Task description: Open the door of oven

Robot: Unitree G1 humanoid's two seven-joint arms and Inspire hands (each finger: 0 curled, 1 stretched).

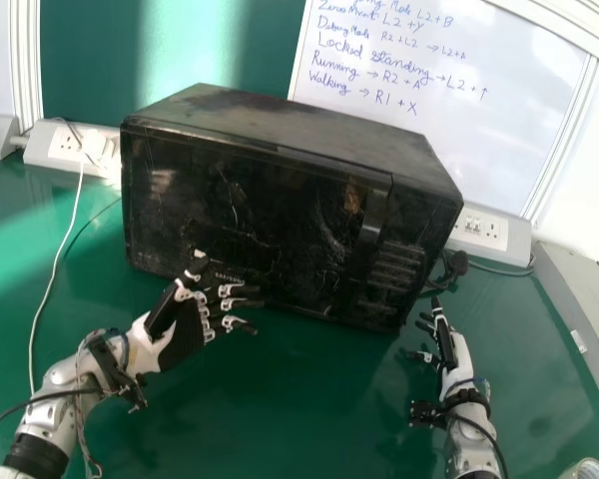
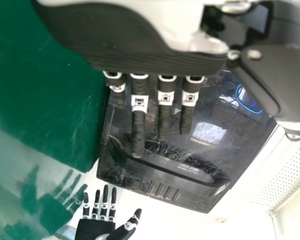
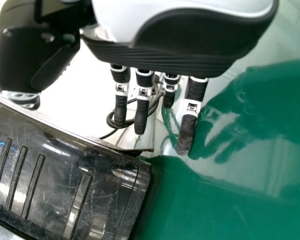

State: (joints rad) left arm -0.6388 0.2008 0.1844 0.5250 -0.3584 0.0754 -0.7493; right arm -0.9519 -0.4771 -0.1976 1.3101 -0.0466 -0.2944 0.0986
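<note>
**Left hand (image 1: 185, 334) waits open in front of the shut microwave oven door (image 1: 255, 215)**

The left hand has its fingers extended and grips nothing; its thumb stands up. The black microwave oven (image 1: 265, 118) is directly ahead of this hand, with its front turned toward it. From the head view I cannot say if the fingertips touch the door or are only near. The right hand (image 1: 457, 364) is also open and holds nothing. It is just beside the oven's front corner, with the oven forward and to the left of it.

The upright handle (image 1: 372, 235) is between the two hands, farther forward than both, and the control buttons (image 1: 394, 269) are on its right-hand side. In my judgement, the good place to take hold is behind the handle's edge, with fingers hooked and not pinched, because the surface is glossy and could be slippery.

The door itself should be rigid and swing easily, but its catch may be stiff at the first pull. The oven looks rather heavy, yet it could slide on the smooth table (image 1: 260, 409), so perhaps the other hand should steady the body. The scratched front panel may be brittle, and hard pressing there is better avoided.
</note>
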